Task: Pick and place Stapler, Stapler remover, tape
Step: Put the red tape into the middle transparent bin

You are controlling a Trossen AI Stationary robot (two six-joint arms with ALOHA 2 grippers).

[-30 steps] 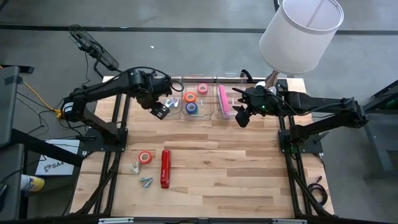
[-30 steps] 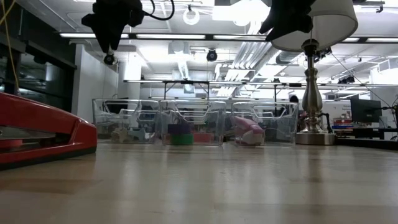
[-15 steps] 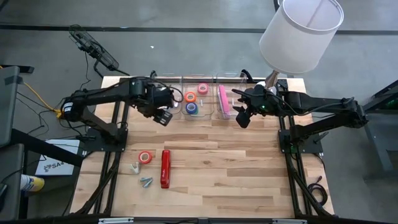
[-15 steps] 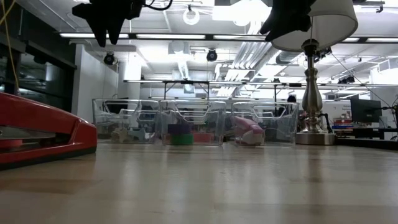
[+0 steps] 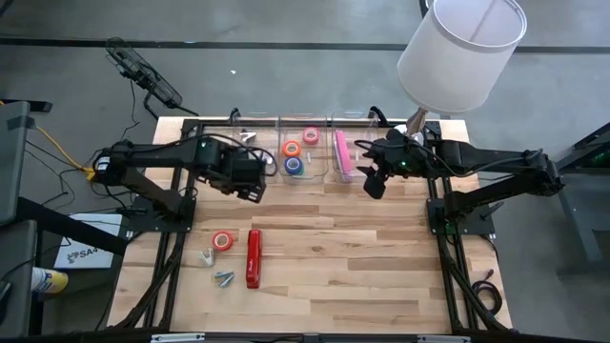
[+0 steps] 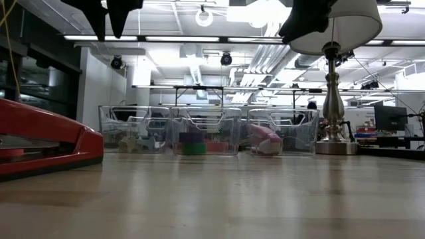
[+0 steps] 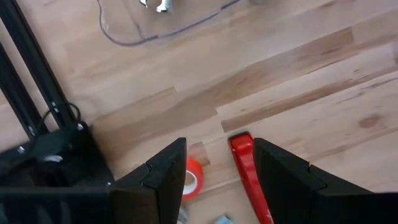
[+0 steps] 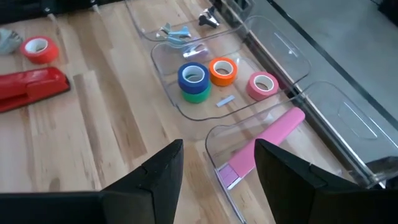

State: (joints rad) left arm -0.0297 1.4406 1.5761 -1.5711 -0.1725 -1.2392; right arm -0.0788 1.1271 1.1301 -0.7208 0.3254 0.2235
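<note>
A red stapler (image 5: 254, 257) lies flat on the wooden table, with a red tape roll (image 5: 222, 241) and two silvery staple removers (image 5: 215, 267) just left of it. My left gripper (image 5: 250, 181) hangs open above the bare table, between these things and the bins, and its wrist view looks down on the red stapler (image 7: 249, 177) and the red tape (image 7: 193, 177). My right gripper (image 5: 374, 181) hangs open in the air just nearer than the bin with the pink stapler (image 8: 261, 149). Both grippers are empty.
Three clear bins (image 5: 303, 167) stand in a row at the far edge: staple removers (image 8: 177, 31) in the left one, several tape rolls (image 8: 208, 78) in the middle one, the pink stapler in the right one. A lamp (image 5: 457, 52) stands at the far right corner.
My left gripper has swung from beside the left bin toward the table's near edge, rolling about its own axis as it went. It stays open and empty. The things on the table have not moved.
</note>
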